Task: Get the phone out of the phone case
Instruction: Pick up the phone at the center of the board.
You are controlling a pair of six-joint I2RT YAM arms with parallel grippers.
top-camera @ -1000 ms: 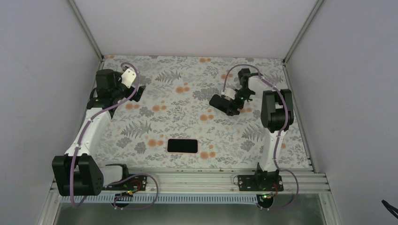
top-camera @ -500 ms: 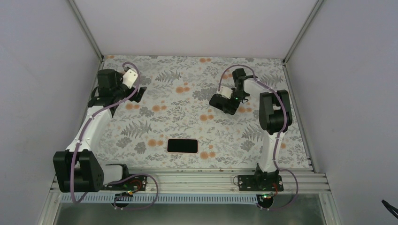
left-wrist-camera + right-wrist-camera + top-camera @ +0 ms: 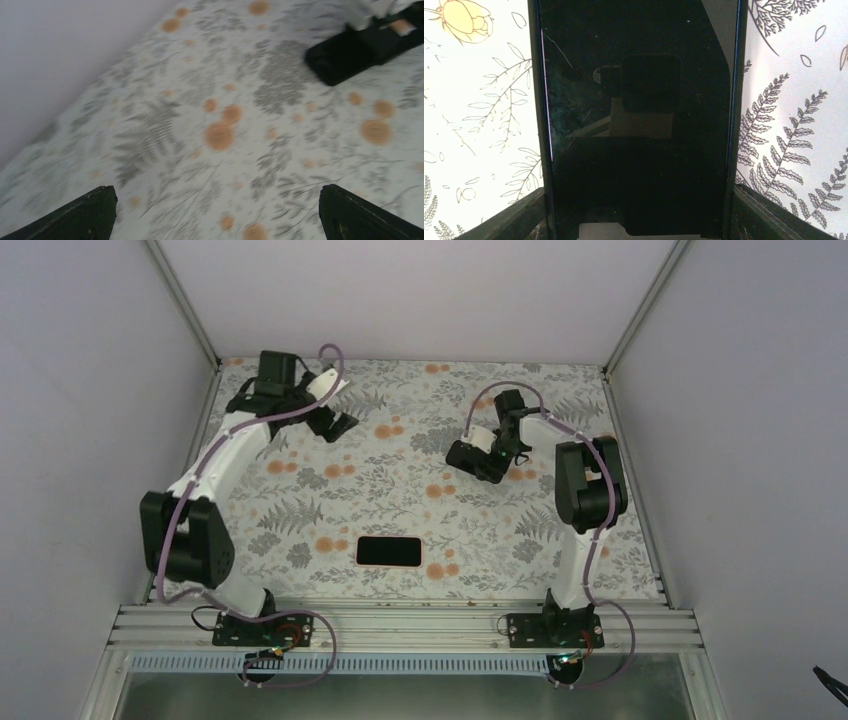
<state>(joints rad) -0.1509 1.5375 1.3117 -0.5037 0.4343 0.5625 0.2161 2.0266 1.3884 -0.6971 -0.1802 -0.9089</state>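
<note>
Floral table [image 3: 400, 490] holds phone [image 3: 387, 551] inside phone case [image 3: 419, 552]; left tool [image 3: 216, 194] apart, right tool [image 3: 639, 200] grip unclear.

I see a white tablecloth [image 3: 400, 495] printed with grey ferns and orange blossoms, a glossy black flat slab [image 3: 634, 150] lying just right of its middle (finely scratched), plain grey walls [image 3: 420, 300] around it, and a ribbed aluminium rail [image 3: 400, 620] along the near edge.
</note>
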